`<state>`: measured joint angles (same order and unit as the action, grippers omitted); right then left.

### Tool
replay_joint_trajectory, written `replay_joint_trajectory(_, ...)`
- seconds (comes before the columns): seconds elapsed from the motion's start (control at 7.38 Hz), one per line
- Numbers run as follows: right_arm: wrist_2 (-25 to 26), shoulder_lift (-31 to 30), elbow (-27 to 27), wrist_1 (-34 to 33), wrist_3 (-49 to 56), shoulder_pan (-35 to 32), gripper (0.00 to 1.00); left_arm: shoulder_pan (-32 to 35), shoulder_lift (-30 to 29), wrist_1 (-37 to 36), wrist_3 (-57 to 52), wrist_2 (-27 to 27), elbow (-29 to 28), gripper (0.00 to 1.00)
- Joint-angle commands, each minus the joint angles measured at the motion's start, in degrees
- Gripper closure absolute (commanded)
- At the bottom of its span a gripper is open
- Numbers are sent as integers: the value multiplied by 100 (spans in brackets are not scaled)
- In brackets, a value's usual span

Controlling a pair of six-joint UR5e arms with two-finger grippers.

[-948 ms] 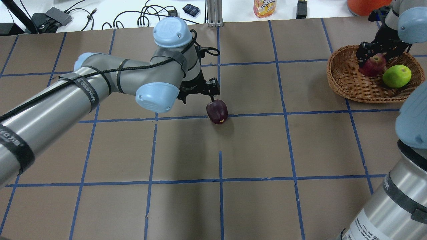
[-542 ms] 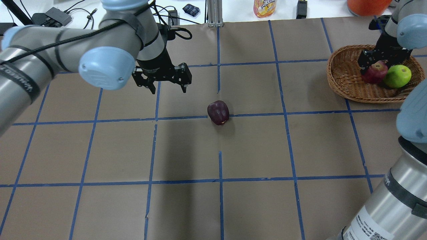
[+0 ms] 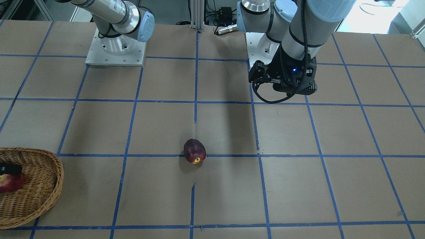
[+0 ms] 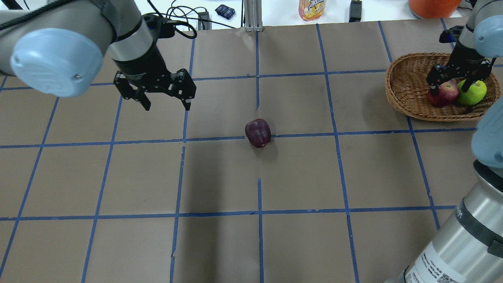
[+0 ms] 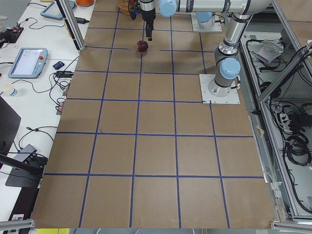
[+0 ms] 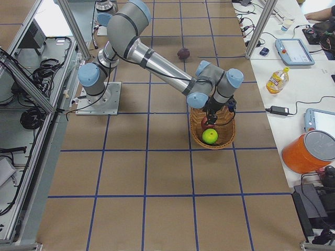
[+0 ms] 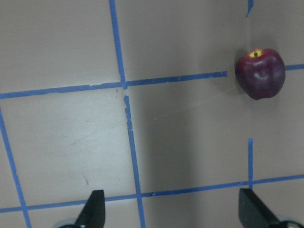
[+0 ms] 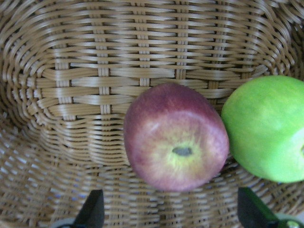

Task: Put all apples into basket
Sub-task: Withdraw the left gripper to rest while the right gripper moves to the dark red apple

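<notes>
The dark maroon apple [image 4: 257, 133] lies alone on the brown table near its middle; it also shows in the front view [image 3: 195, 151] and the left wrist view [image 7: 260, 73]. My left gripper [image 4: 167, 105] is open and empty, hovering left of that apple and apart from it. The wicker basket [image 4: 404, 90] at the far right holds the red apple [image 4: 443, 93] and the lime green apple [image 4: 473, 92] side by side. My right gripper [image 4: 458, 80] is open just above them. In the right wrist view the red apple [image 8: 175, 137] lies loose between the spread fingertips [image 8: 92, 211].
Blue tape lines grid the table. Along the far edge stand a juice bottle [image 4: 312, 8], an aluminium post [image 4: 253, 15], cables and an orange container [image 4: 432, 6]. The right arm's big links [image 4: 463, 236] fill the near right corner.
My left gripper has pulled away from the maroon apple, moving left and up, open. My right gripper has let go of the red apple, which now rests against the green one.
</notes>
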<state>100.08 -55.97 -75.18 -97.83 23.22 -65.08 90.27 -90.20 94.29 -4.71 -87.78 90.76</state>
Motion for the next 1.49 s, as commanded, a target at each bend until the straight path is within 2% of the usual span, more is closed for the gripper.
replay_joint_trajectory(0.0, -128, -553, 30, 605, -63, -424, 0, -124, 126, 55, -21, -220, -32, 0)
replay_joint_trajectory(0.14, -468, -651, 29, 912, -638, -836, 0, -132, 65, 19, -12, -274, -101, 0)
replay_joint_trajectory(0.27, -1046, -704, 29, 1002, -1557, -1327, 0, -132, 90, -112, -12, -275, -111, 0)
replay_joint_trajectory(0.41, -1330, -722, 47, 994, -2115, -1941, 0, -132, 99, -226, -21, -292, -85, 0)
replay_joint_trajectory(0.68, -1350, -705, 12, 924, -3397, -3224, 0, -132, 56, -218, -21, -293, -102, 0)
replay_joint_trajectory(0.95, -1350, -591, -75, 618, -3623, -4071, 0, -132, 38, -218, -21, -293, -93, 0)
replay_joint_trajectory(1.22, -1491, -214, -181, -424, -3658, -4748, 0, -132, 29, -218, 5, -223, -59, 0)
replay_joint_trajectory(1.35, -1482, -56, -216, -656, -3667, -4890, 0, -124, 20, -218, 5, -240, -84, 0)
